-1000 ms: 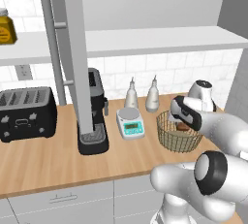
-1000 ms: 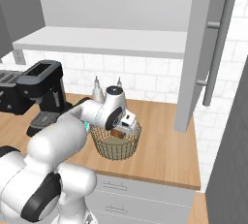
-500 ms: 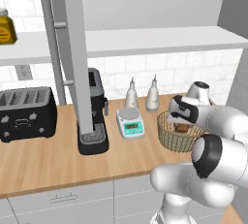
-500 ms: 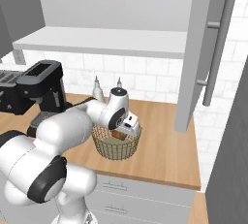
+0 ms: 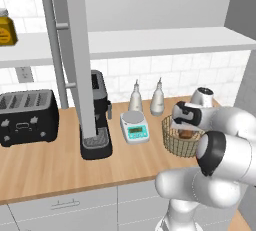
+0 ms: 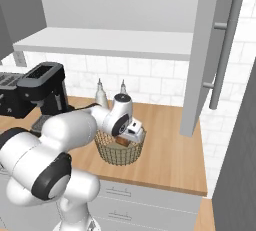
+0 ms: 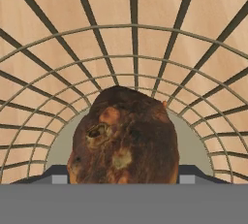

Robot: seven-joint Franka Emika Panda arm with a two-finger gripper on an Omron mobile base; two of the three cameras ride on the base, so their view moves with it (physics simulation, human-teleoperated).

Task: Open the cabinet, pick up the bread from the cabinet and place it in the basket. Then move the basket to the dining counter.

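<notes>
The bread, a dark brown lump, sits low inside the wire basket, and my gripper is around it, one fingertip on each side. From the left base view the basket stands on the wood worktop right of the scale, and my gripper reaches down into it over the bread. In the right base view the hand dips into the basket. The cabinet door hangs open above its pale shelf. The dining counter is out of view.
On the worktop stand a black toaster, a coffee machine, a small scale and two bottles. An amber jar sits on the shelf's left end. The other open door hangs right of the basket.
The hand has sunk slightly deeper into the basket with the bread, and the arm's elbow has risen. The basket has not moved.
</notes>
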